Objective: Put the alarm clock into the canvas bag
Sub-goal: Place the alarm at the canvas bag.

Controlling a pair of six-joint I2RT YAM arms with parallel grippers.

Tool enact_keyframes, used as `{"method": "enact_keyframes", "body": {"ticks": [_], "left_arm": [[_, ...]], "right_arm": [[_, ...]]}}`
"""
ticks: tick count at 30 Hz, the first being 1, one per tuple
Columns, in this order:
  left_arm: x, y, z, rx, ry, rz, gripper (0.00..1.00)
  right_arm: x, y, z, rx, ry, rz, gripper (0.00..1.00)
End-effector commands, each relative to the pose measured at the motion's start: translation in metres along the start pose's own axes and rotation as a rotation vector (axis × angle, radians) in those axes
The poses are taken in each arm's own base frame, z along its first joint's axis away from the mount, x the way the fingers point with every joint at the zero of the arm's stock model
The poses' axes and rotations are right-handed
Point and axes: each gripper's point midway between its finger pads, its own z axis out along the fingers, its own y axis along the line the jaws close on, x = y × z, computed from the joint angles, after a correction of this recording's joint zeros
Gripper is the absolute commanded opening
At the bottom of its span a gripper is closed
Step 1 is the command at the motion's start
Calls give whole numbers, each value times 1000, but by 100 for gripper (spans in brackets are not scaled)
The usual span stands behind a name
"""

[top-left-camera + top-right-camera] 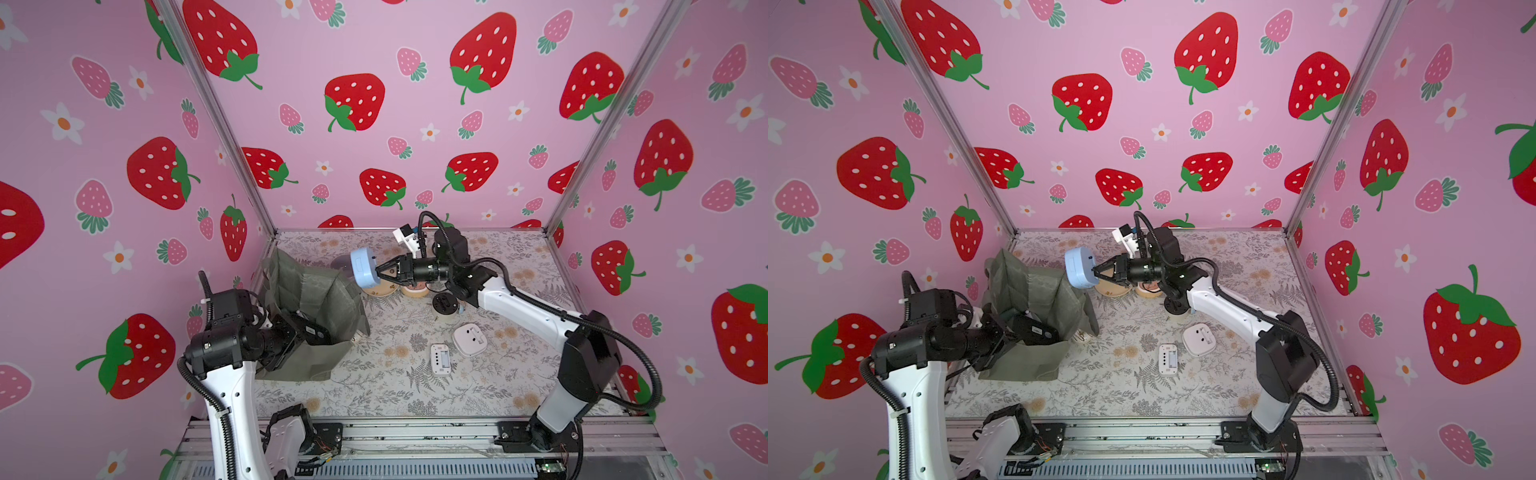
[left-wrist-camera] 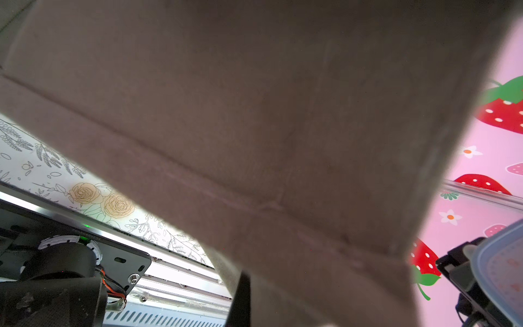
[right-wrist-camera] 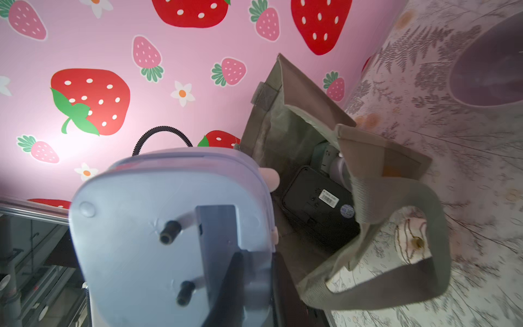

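1. One blue clock (image 1: 362, 268), pinched by right hand (image 1: 379, 272), aloft beside mouth of bag (image 1: 320, 291).
2. One bag, rim clenched in left hand (image 1: 291, 338); one black clock (image 3: 319, 209) inside.
3. Two white gadgets (image 1: 440, 359) (image 1: 469, 338) on table (image 1: 374, 390).

Your top views: bright, even light, wall print (image 1: 20, 224) stretched at 3 and 9 o'clock. Wrist views: canvas bag (image 2: 254, 141) and alarm clock (image 3: 127, 226) blurred close-up.
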Motion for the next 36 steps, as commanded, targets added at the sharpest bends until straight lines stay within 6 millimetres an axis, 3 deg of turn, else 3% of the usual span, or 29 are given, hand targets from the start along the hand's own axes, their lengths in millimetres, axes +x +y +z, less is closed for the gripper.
{"method": "enact_keyframes", "body": {"ticks": [1, 4, 9, 14, 21, 27, 34, 36], "left_arm": [[7, -5, -3, 38, 21, -14, 0], [8, -6, -4, 42, 19, -10, 0], [9, -5, -2, 44, 23, -12, 0], [10, -5, -2, 47, 21, -12, 0], [7, -7, -3, 56, 11, -15, 0], [8, -7, -1, 60, 18, -15, 0], [7, -7, 0, 57, 19, -19, 0], [7, -5, 1, 52, 19, -21, 0]], "right_arm": [[2, 20, 28, -35, 50, -51, 14], [1, 12, 55, 18, 73, -95, 13], [6, -19, 94, 168, 135, -191, 13], [20, -34, 126, 279, 182, -295, 13], [37, -59, 146, 447, 174, -404, 13], [62, -91, 154, 668, 240, -708, 15], [81, -106, 177, 664, 279, -804, 18], [82, -108, 181, 655, 285, -806, 25]]}}
